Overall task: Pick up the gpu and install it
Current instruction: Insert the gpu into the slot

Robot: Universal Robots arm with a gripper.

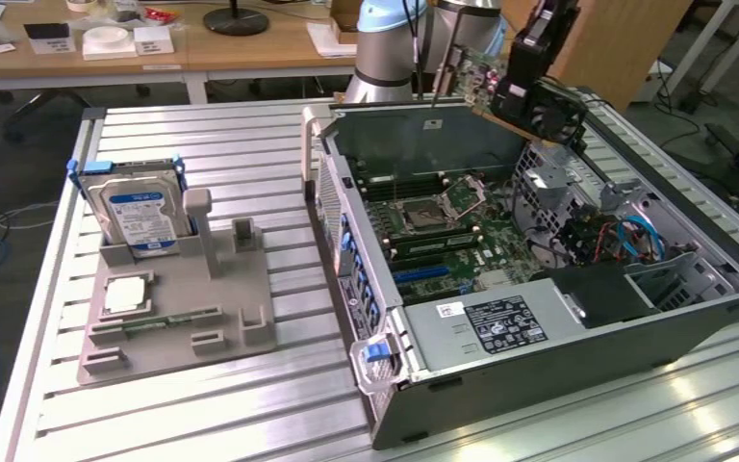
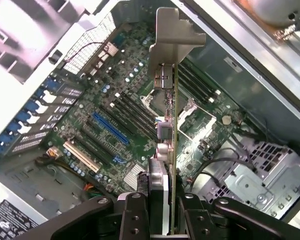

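Now my jaws (image 2: 162, 210) are clamped tight on the gpu (image 2: 167, 130), holding it above the open computer case (image 1: 677, 318).

No legible txt on any labels.

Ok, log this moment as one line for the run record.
gripper: shut on gpu | gpu: held edge-on above open computer case, over motherboard | install: not yet seated | hard drive: upright in gray holder
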